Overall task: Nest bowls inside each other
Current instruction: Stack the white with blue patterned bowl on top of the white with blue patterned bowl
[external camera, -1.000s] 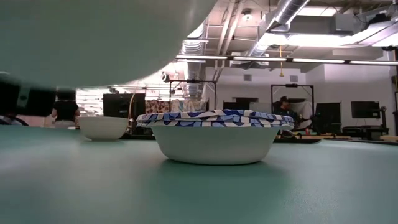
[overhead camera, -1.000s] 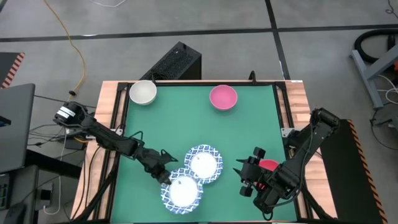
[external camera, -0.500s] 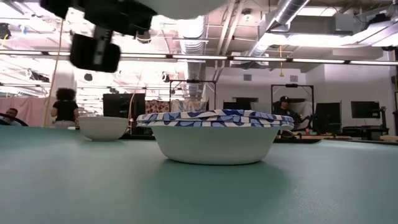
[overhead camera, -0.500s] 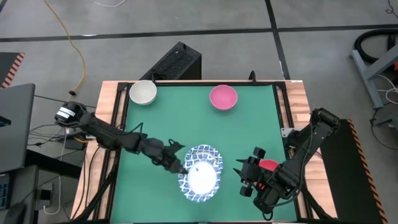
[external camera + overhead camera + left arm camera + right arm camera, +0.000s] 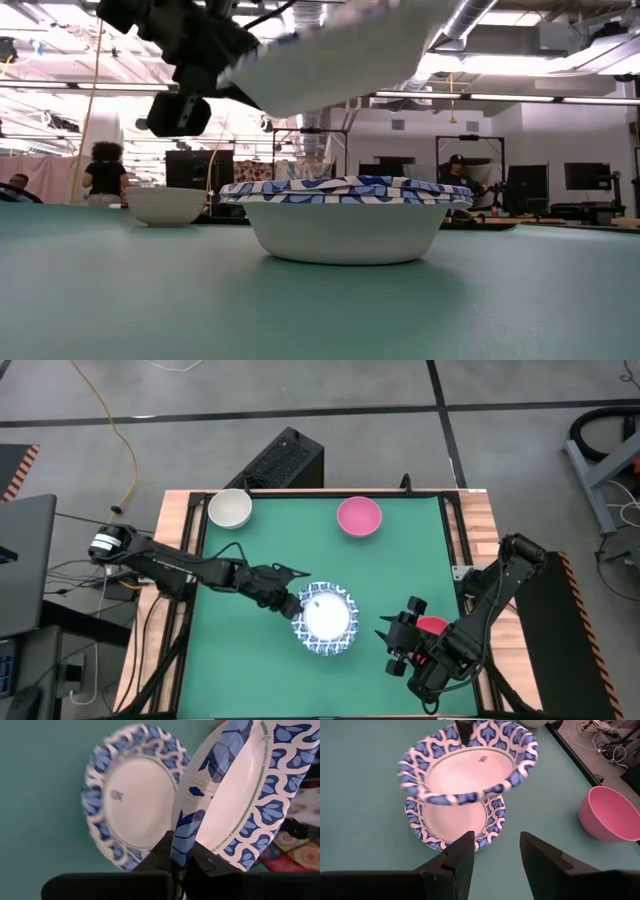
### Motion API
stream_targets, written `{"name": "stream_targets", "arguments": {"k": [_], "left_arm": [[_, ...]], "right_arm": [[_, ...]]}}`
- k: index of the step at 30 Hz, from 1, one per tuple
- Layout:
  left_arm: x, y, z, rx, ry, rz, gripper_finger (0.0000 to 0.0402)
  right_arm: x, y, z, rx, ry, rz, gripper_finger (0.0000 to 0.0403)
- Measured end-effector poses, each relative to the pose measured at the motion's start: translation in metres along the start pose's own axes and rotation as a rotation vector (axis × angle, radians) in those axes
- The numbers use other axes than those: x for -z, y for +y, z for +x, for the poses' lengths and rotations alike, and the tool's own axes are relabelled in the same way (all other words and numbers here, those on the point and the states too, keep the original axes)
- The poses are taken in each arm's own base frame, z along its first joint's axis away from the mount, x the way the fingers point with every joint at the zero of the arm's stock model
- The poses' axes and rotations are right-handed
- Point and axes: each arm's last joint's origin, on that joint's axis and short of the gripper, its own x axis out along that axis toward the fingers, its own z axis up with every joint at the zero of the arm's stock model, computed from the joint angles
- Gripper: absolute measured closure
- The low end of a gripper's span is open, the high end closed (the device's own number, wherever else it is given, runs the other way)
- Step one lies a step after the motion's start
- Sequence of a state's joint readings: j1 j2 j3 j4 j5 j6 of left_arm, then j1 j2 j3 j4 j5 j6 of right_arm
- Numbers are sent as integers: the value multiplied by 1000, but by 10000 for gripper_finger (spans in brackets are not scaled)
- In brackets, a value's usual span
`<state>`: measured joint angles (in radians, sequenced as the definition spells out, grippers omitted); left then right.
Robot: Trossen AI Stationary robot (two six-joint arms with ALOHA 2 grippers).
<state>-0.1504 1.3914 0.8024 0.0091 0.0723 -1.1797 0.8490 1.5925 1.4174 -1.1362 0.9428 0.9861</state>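
Observation:
My left gripper [image 5: 293,603] is shut on a white bowl with a blue patterned rim [image 5: 326,614], which it holds in the air over a second blue-rimmed bowl [image 5: 455,827]. That second bowl stands on its base on the green mat [image 5: 345,228]. In the low view the held bowl [image 5: 330,50] tilts above it. A cream-white bowl [image 5: 229,508] and a pink bowl [image 5: 359,517] sit near the far edge. My right gripper [image 5: 397,647] waits open at the near right. A red bowl [image 5: 433,626] is partly hidden beside its arm. My left gripper pinches the held bowl's rim [image 5: 182,837] between its two fingers, one on the inner face and one on the outer, on the side toward the table's left. The fingers come from the left, slanting down. The bowl is lifted clear and tilted.
The mat's wooden frame [image 5: 180,560] borders the work area. Free mat lies between the two blue-rimmed bowls and the far bowls. People and equipment stand in the room behind [image 5: 105,170].
My left gripper has risen and gone toward the table's right and far side, carrying the blue-rimmed bowl. The bowl has been lifted off the mat near the front edge. It now hangs tilted above the other blue-rimmed bowl, which has stayed in place.

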Motion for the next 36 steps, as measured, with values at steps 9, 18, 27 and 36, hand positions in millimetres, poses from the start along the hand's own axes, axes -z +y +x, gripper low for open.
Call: {"name": "stream_targets", "arguments": {"k": [9, 18, 27, 36], "left_arm": [[-6, 11, 0, -87, -11, -26, 401], [-6, 16, -1, -140, -14, -41, 402], [-7, 19, 13, -107, 46, -56, 401], [-10, 30, 29, -97, 100, -85, 401]], "right_arm": [[0, 0, 0, 0, 0, 0, 223], [0, 0, 0, 1, 0, -1, 223], [0, -1, 0, 4, 1, -9, 223], [0, -1, 0, 3, 1, -14, 223]]}}
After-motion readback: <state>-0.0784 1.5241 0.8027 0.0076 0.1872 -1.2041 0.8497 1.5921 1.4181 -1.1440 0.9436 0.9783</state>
